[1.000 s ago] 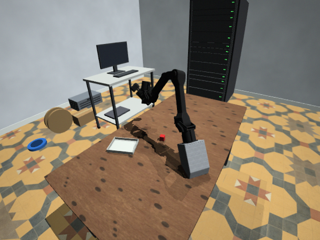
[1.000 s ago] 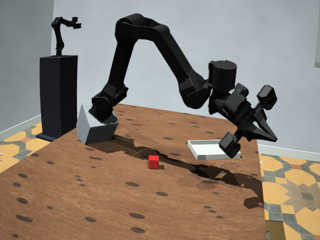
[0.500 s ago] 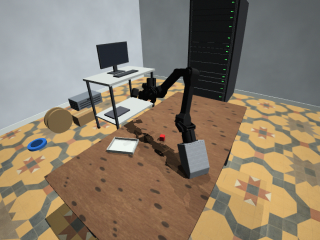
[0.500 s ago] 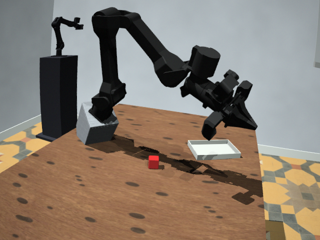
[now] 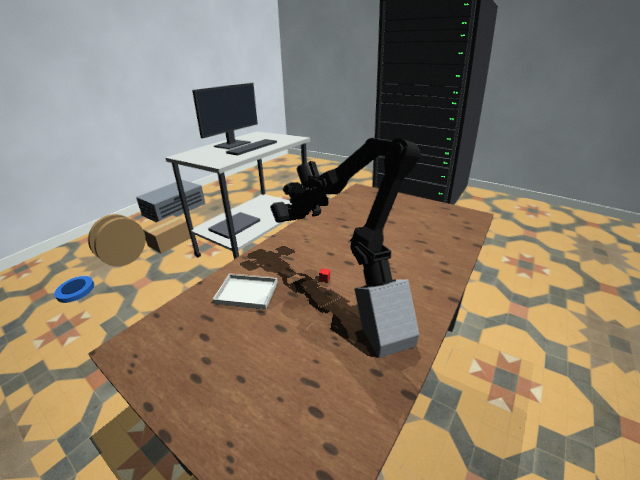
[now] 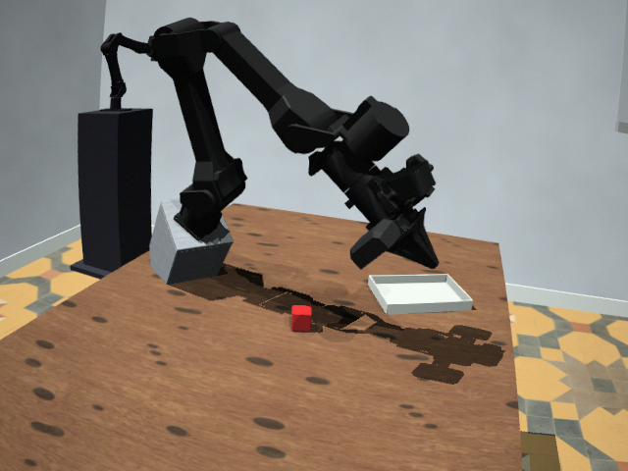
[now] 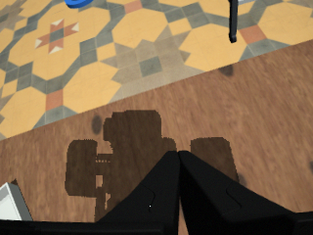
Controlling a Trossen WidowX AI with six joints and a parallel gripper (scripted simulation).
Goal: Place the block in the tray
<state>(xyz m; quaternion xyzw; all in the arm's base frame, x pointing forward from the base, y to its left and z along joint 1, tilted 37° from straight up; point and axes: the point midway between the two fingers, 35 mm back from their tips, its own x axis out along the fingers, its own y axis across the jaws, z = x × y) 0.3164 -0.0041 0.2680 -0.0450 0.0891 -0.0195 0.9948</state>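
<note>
A small red block [image 5: 324,274] lies on the wooden table, in the arm's shadow; it also shows in the exterior view [image 6: 301,318]. The white tray [image 5: 245,290] sits on the table to the block's side, empty; it shows too in the exterior view [image 6: 419,292], and its corner shows at the wrist view's lower left [image 7: 10,202]. My gripper [image 6: 425,253] hangs in the air well above the table, near the tray and away from the block. Its fingers [image 7: 178,157] are shut together with nothing between them. It also shows in the top view [image 5: 280,210].
The arm's grey base [image 5: 387,316] stands on the table near the block. A desk with a monitor [image 5: 225,114] and a server rack [image 5: 433,93] stand beyond the table. A blue ring [image 5: 74,288] and a round wooden disc [image 5: 116,240] lie on the tiled floor.
</note>
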